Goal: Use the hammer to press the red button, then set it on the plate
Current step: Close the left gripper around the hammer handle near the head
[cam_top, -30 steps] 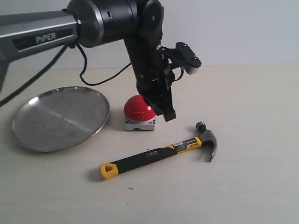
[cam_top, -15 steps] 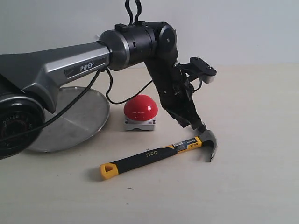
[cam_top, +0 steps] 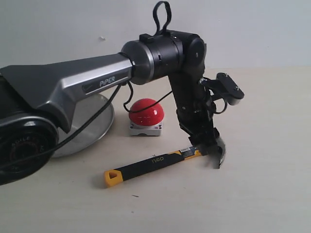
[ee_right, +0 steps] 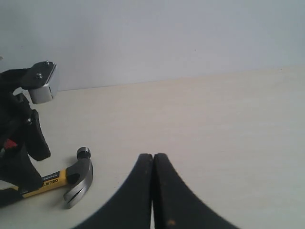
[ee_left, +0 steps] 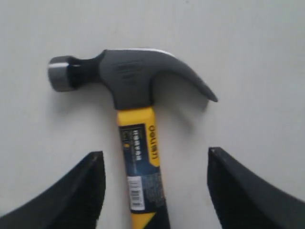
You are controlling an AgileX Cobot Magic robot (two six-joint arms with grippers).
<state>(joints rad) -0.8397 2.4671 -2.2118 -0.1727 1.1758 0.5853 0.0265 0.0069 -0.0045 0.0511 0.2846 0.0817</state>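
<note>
Straddling the yellow neck of the hammer (cam_top: 160, 162), which is laid flat on the table (cam_top: 262, 194) at lower centre, the left gripper (ee_left: 155, 152) is spread wide with nothing gripped, the right gripper (ee_right: 152, 160) is closed empty, the red button (cam_top: 146, 112) is seen mid-frame, and the plate (cam_top: 106, 121) is half hidden at left.

Exterior looks across the table (cam_top: 272, 194) — wrist views, nearer, share the hammer (ee_left: 136, 83).
</note>
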